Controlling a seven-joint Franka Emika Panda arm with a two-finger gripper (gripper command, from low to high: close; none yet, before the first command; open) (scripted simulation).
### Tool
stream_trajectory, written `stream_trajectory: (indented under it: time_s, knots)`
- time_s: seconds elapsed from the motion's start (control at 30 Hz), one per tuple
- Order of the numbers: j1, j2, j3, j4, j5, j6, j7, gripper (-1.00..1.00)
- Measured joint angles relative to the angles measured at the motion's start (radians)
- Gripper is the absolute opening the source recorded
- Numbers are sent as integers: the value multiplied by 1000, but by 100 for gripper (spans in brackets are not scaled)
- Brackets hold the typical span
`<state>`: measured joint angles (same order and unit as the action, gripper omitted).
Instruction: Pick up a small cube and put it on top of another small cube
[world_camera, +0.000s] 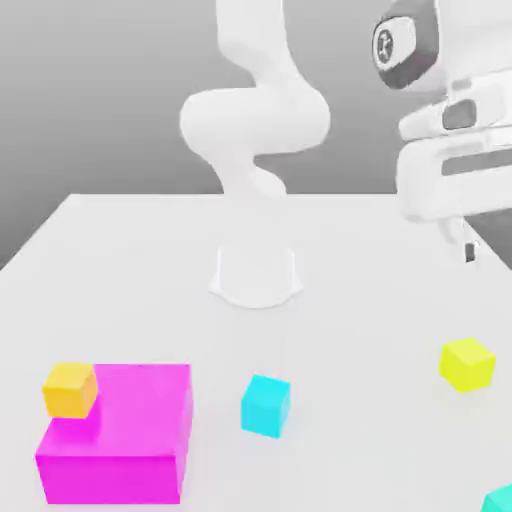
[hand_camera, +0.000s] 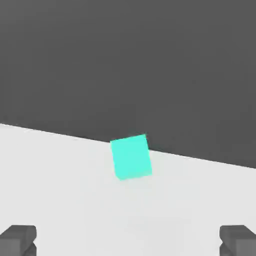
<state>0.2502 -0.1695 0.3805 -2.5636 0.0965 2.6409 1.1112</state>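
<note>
The small yellow cube (world_camera: 467, 363) rests on the white table at the exterior view's right. The turquoise cube (hand_camera: 131, 156) lies near the table's edge, and only its corner (world_camera: 499, 500) shows at the exterior view's bottom right. My gripper (world_camera: 466, 246) hangs high above the table at the right, over the area behind the yellow cube, touching neither cube. In the hand view its two dark fingertips (hand_camera: 18, 240) stand wide apart, open, with nothing between them, and the turquoise cube lies ahead of them.
A sky-cyan cube (world_camera: 265, 405) sits mid-table. A large magenta block (world_camera: 120, 440) stands at the front left with an orange-yellow cube (world_camera: 70, 389) at its left corner. The arm's white base (world_camera: 256, 275) rises at the table's middle back.
</note>
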Motion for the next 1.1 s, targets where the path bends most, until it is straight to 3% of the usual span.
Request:
stream_trajectory:
  time_s: [0.2,0.4,0.43,0.67,0.87,1.1]
  knots:
    - [131,236,71,-90,-185,117,262,0]
    - [285,462,-100,-72,-441,264,481,0]
    - [321,496,-142,-64,-464,292,500,-100]
    - [329,504,-151,-62,-475,300,509,-100]
    - [242,316,-19,-102,-254,159,338,-100]
    - [151,398,-48,125,-259,3,69,-100]
